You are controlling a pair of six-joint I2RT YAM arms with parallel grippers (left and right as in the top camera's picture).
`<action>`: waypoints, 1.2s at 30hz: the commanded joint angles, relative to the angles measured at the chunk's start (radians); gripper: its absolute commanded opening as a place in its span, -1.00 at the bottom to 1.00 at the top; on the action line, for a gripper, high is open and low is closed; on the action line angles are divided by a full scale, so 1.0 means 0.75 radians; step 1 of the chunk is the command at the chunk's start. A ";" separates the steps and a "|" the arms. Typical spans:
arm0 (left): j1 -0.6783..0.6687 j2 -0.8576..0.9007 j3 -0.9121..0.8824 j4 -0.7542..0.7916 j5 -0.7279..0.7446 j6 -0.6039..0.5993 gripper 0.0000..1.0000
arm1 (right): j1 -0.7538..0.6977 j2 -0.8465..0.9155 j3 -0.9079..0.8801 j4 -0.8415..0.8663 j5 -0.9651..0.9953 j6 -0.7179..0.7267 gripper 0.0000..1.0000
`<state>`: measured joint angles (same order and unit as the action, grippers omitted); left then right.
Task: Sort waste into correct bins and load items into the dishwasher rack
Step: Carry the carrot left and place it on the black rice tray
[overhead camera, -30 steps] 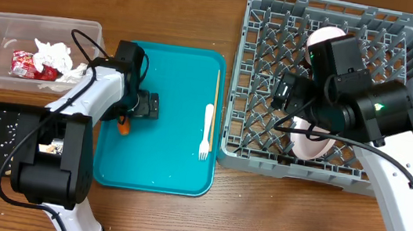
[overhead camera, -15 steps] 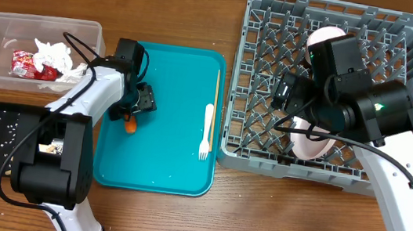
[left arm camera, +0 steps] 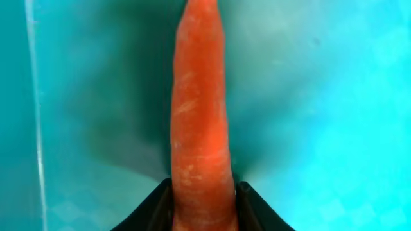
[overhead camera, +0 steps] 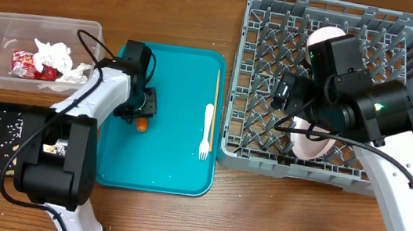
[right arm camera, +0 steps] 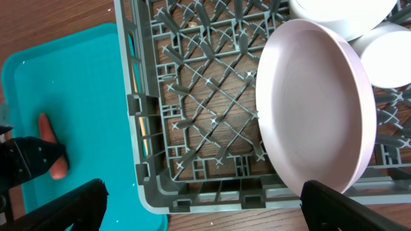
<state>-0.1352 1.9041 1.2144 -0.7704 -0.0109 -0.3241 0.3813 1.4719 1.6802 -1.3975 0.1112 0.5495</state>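
Left gripper (left arm camera: 204, 196): fingers narrow, clamped on the carrot (left arm camera: 198, 115), which juts ahead of them over the teal tray (left arm camera: 321, 96).
Right gripper (right arm camera: 202, 192): fingers spread wide above the dishwasher rack (right arm camera: 212, 122).

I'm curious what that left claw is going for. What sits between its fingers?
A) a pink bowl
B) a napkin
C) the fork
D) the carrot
D: the left wrist view shows the carrot lying on the tray, with the left gripper closed against both its sides.
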 commanded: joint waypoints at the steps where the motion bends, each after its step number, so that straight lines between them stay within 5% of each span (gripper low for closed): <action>1: -0.013 -0.011 0.040 -0.052 0.016 0.049 -0.41 | 0.001 -0.001 0.019 0.007 0.015 -0.001 1.00; 7: -0.012 -0.011 0.326 -0.335 0.016 0.069 -0.92 | 0.001 -0.001 0.019 0.007 0.015 -0.001 1.00; 16: 0.038 -0.013 0.853 -0.759 0.012 -0.011 -0.92 | 0.001 -0.001 0.019 0.007 0.015 -0.001 1.00; 20: 0.204 -0.039 1.037 -0.940 0.021 -0.084 -0.92 | 0.001 -0.001 0.019 0.007 0.015 -0.001 1.00; 30: 0.843 -0.133 1.028 -1.102 0.121 -0.149 -0.91 | 0.001 -0.001 0.019 0.007 0.015 -0.001 1.00; 36: 1.061 -0.133 0.813 -1.017 0.121 -0.240 -0.91 | 0.001 -0.001 0.019 0.007 0.015 -0.001 1.00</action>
<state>0.6128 1.8309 1.9049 -1.5642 0.0605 -0.4469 0.3813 1.4731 1.6802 -1.3979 0.1120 0.5495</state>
